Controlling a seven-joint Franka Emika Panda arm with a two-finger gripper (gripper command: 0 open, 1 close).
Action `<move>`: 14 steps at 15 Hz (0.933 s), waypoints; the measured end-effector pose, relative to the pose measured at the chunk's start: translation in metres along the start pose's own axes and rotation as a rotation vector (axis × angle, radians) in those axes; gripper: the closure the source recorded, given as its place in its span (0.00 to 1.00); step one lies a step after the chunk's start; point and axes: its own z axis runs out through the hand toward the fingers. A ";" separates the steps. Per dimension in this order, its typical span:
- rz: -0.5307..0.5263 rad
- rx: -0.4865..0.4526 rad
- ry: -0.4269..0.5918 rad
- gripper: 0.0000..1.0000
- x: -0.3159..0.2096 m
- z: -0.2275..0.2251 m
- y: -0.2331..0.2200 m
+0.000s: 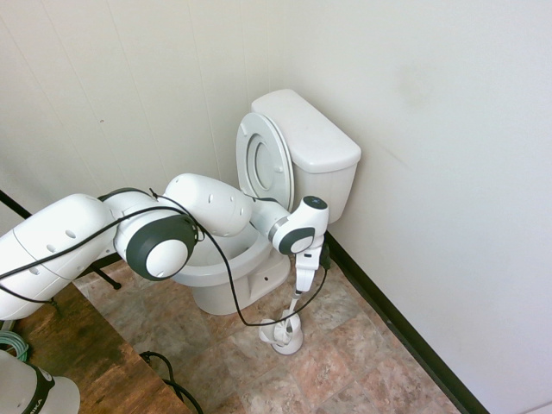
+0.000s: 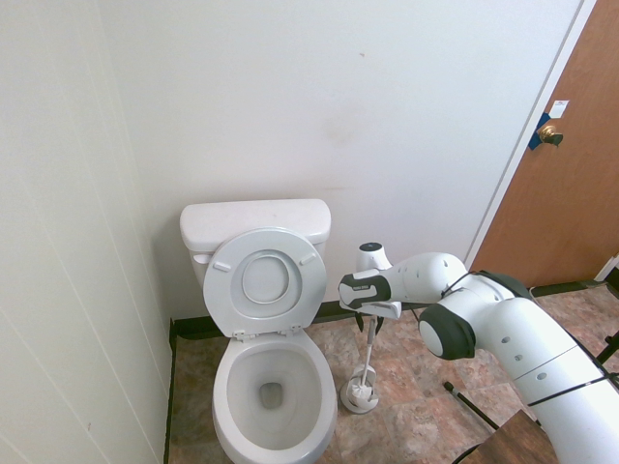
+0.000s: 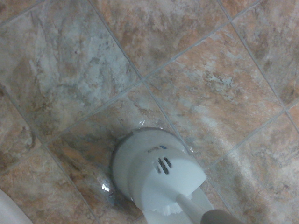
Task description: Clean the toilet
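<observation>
The toilet (image 1: 312,145) stands in the corner with its seat and lid raised against the tank, and the bowl (image 2: 273,389) is uncovered. Beside it on the floor a white brush holder (image 2: 360,394) holds a toilet brush whose thin handle (image 2: 368,353) stands upright. My gripper (image 2: 371,327) points straight down at the top end of that handle (image 1: 291,312). Its grip on the handle is too small to make out. The wrist view looks down on the holder (image 3: 149,172), with the handle (image 3: 210,217) rising at the frame's lower edge.
White walls close in behind and beside the toilet, with a dark baseboard (image 1: 405,332) along the floor. The floor is brown stone tile (image 3: 187,56). A wooden door (image 2: 571,174) is at the far right. A wooden surface (image 1: 78,345) lies near the arm's base.
</observation>
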 end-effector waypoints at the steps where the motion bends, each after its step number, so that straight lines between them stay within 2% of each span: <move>1: 0.002 0.000 0.000 1.00 0.000 0.000 0.000; 7: -0.005 0.001 -0.004 1.00 -0.001 0.000 0.000; 14: -0.108 0.017 0.000 1.00 -0.012 0.000 0.027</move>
